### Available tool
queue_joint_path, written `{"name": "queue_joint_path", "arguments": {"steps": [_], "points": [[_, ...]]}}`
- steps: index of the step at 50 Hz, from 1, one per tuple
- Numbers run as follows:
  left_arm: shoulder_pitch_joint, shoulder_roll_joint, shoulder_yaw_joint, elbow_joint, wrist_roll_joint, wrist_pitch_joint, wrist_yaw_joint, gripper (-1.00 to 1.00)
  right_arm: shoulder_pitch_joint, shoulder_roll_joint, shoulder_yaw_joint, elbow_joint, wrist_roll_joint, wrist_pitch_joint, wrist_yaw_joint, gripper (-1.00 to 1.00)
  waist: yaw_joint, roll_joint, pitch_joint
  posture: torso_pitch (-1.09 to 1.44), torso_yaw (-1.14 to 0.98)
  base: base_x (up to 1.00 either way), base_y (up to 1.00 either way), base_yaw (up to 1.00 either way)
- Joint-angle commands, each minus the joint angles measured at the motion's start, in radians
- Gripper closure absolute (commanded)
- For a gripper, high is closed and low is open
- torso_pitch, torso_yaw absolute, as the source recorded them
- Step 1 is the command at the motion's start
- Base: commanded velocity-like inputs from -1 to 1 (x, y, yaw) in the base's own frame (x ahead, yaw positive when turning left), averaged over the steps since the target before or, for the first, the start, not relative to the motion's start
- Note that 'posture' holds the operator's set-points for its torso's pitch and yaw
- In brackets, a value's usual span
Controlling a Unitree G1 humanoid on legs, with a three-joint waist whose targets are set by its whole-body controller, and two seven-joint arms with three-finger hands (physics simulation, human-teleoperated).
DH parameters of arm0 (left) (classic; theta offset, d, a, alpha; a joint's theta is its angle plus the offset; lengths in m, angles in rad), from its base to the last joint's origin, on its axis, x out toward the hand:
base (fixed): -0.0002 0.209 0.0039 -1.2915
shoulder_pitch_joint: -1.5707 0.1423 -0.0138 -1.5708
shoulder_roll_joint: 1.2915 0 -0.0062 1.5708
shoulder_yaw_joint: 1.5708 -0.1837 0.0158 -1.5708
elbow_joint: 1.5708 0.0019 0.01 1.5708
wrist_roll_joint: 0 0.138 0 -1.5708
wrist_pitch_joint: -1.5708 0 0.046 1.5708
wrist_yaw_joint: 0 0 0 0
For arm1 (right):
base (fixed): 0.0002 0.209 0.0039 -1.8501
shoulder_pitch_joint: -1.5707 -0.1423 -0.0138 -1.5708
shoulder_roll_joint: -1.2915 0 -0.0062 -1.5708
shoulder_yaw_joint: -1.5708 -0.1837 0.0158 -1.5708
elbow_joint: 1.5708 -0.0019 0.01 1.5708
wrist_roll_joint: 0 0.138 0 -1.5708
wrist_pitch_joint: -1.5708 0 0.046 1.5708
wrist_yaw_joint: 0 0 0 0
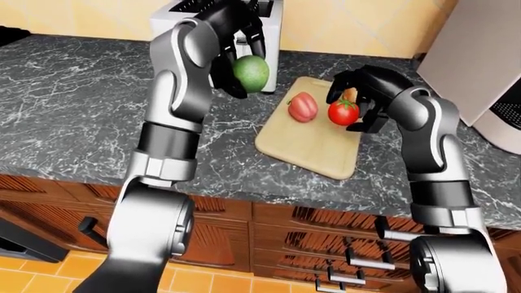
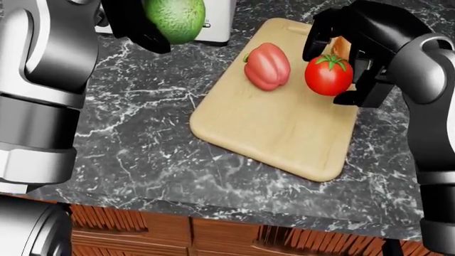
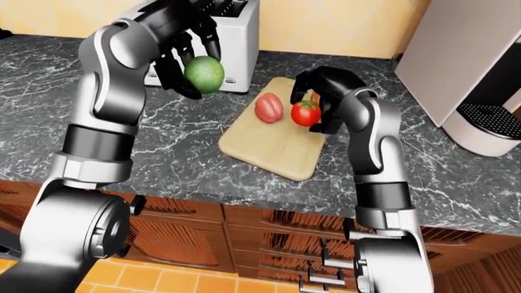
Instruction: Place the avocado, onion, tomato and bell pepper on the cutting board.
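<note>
High over the counter at the top left of the head view, my left hand [image 2: 158,33] is shut on the green avocado [image 2: 176,18]. The wooden cutting board [image 2: 281,133] lies slantwise on the dark marble counter. On its upper part rests the red bell pepper [image 2: 267,65]. To the pepper's right, my right hand [image 2: 330,79] grips the red tomato [image 2: 328,74] over the board's right edge, black fingers closed on both sides of it. The brownish onion [image 2: 343,48] shows only as a sliver behind that hand.
A white toaster [image 3: 234,46] stands on the counter just behind the avocado. At the right end of the counter are a white coffee machine [image 3: 488,122] and a tall grey panel [image 3: 456,49]. Wooden drawers [image 1: 325,244] sit below the counter edge.
</note>
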Motion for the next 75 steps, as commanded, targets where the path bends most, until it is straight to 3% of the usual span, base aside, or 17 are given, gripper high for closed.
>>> {"name": "queue_joint_path", "arguments": {"steps": [1,3,7,12,14,19,20,28,30,34,36,43,58,66,67,68,75], "points": [[-0.045,0.009,0.011,-0.039,0.0,-0.011,0.02,1.0,-0.036,-0.014,-0.017,-0.04,0.003,-0.006,-0.019,0.48,0.0,-0.003,-0.035,0.0,0.0,0.0,0.0,0.0],[-0.045,0.008,0.011,-0.039,0.0,-0.011,0.021,1.0,-0.035,-0.014,-0.017,-0.039,0.002,-0.007,-0.021,0.36,0.0,-0.003,-0.035,0.0,0.0,0.0,0.0,0.0],[-0.038,0.007,0.01,-0.042,0.001,-0.011,0.022,1.0,-0.024,-0.011,-0.018,-0.045,0.002,-0.007,-0.021,0.52,0.0,-0.003,-0.035,0.0,0.0,0.0,0.0,0.0],[-0.034,0.005,0.01,-0.038,0.001,-0.014,0.026,1.0,-0.019,-0.01,-0.017,-0.046,0.001,-0.011,-0.025,0.49,0.0,-0.003,-0.035,0.0,0.0,0.0,0.0,0.0],[-0.031,0.006,0.011,-0.036,0.0,-0.015,0.028,1.0,-0.016,-0.009,-0.018,-0.05,0.002,-0.01,-0.02,0.28,0.0,-0.003,-0.035,0.0,0.0,0.0,0.0,0.0],[-0.026,0.004,0.009,-0.034,0.001,-0.019,0.031,1.0,-0.013,-0.007,-0.018,-0.047,0.002,-0.011,-0.026,0.14,0.0,-0.003,-0.035,0.0,0.0,0.0,0.0,0.0],[-0.026,0.004,0.009,-0.032,0.001,-0.019,0.033,1.0,-0.012,-0.007,-0.018,-0.047,0.001,-0.012,-0.026,0.02,0.0,-0.003,-0.036,0.0,0.0,0.0,0.0,0.0],[-0.027,0.006,0.01,-0.029,0.0,-0.021,0.034,1.0,-0.011,-0.007,-0.018,-0.053,0.004,-0.011,-0.017,-0.11,0.0,-0.003,-0.035,0.0,0.0,0.0,0.0,0.0],[-0.03,0.007,0.011,-0.028,0.0,-0.021,0.033,1.0,-0.015,-0.009,-0.018,-0.054,0.004,-0.011,-0.013,-0.3,0.0,-0.003,-0.035,0.0,0.0,0.0,0.0,0.0],[-0.029,0.007,0.01,-0.029,0.0,-0.022,0.032,1.0,-0.014,-0.008,-0.019,-0.058,0.005,-0.011,-0.011,-0.21,0.0,-0.003,-0.035,0.0,0.0,0.0,0.0,0.0],[-0.027,0.007,0.009,-0.029,0.0,-0.023,0.032,1.0,-0.015,-0.009,-0.019,-0.058,0.004,-0.011,-0.011,-0.29,0.0,-0.003,-0.035,0.0,0.0,0.0,0.0,0.0],[-0.032,0.008,0.011,-0.04,0.002,-0.014,0.023,1.0,-0.028,-0.02,-0.024,-0.108,0.001,0.007,0.03,-0.29,0.0,-0.004,-0.035,0.0,0.0,0.0,0.0,0.0],[-0.034,0.003,0.009,-0.032,0.0,-0.016,0.029,1.0,-0.173,-0.13,-0.091,-0.474,0.0,0.142,0.281,-0.29,0.0,-0.004,-0.024,0.0,0.0,0.0,0.0,0.0],[-0.035,0.005,0.009,-0.039,0.002,-0.015,0.026,1.0,-0.165,-0.203,-0.13,-0.623,0.032,0.224,0.339,-0.28,0.002,-0.007,-0.017,0.0,0.0,0.0,0.0,0.0],[-0.035,0.004,0.008,-0.038,0.002,-0.015,0.026,1.0,-0.163,-0.208,-0.132,-0.629,0.035,0.23,0.327,-0.47,0.001,-0.007,-0.016,0.0,0.0,0.0,0.0,0.0],[-0.034,0.003,0.008,-0.04,0.003,-0.015,0.024,1.0,-0.161,-0.211,-0.133,-0.633,0.039,0.236,0.321,-1.0,0.001,-0.008,-0.016,0.0,0.0,0.0,0.0,0.0],[-0.034,0.005,0.01,-0.043,0.003,-0.016,0.023,1.0,-0.214,-0.238,-0.146,-0.677,0.078,0.306,0.248,-1.0,0.001,-0.006,-0.016,0.0,0.0,0.0,0.0,0.0]]}}
